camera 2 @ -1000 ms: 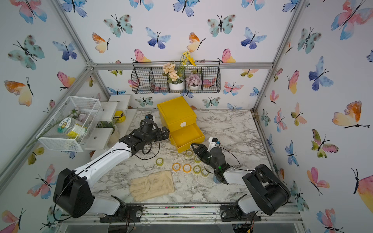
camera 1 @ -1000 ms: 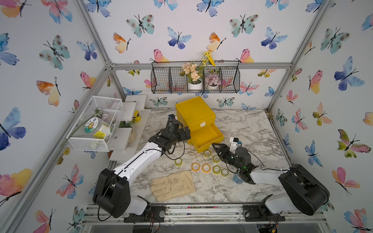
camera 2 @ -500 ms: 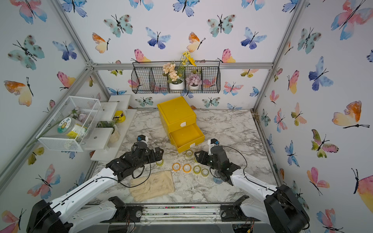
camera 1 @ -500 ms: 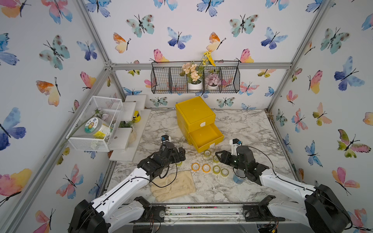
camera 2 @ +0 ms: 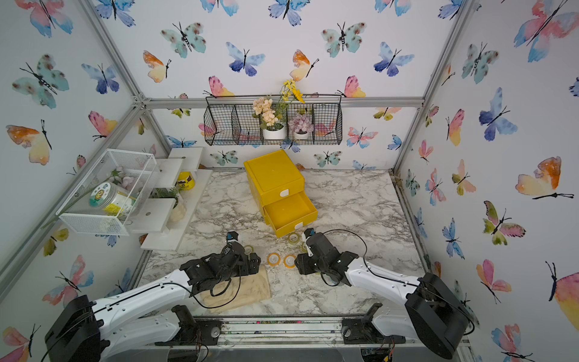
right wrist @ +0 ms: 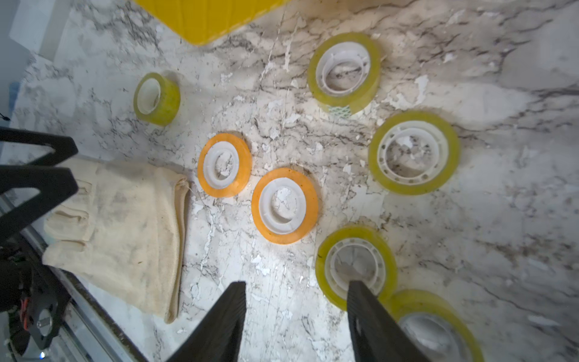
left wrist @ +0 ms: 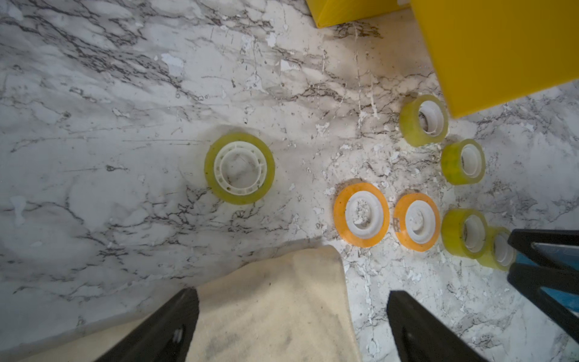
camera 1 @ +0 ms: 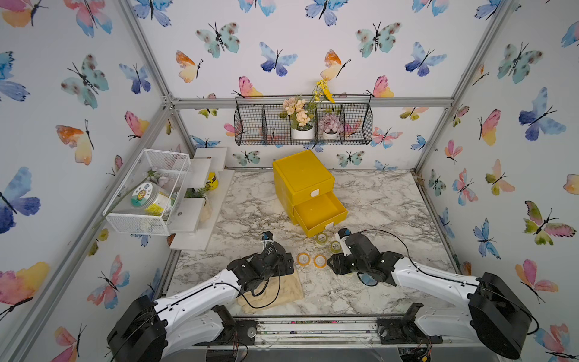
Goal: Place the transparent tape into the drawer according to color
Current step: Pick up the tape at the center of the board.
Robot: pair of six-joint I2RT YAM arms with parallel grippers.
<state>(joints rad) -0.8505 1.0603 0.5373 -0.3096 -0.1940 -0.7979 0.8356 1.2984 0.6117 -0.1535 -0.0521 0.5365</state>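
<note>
Marble desk [camera 1: 376, 200]: left tool [left wrist: 291, 293], spread, empty, has left the open drawer [camera 1: 318, 208]; right tool [right wrist: 296, 283], half-spread, hovers beside yellow-green tape [right wrist: 321, 266] near it; sorting starts.

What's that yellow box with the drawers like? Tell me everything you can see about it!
The yellow box looks like smooth, shiny plastic. It stands on the marble table, turned at a slant. It has two drawers, each with a small white tab on the front. The top drawer is shut. The bottom drawer is pulled out and looks empty inside. A yellow-green tape roll lies on the table just in front of the open drawer.
</note>
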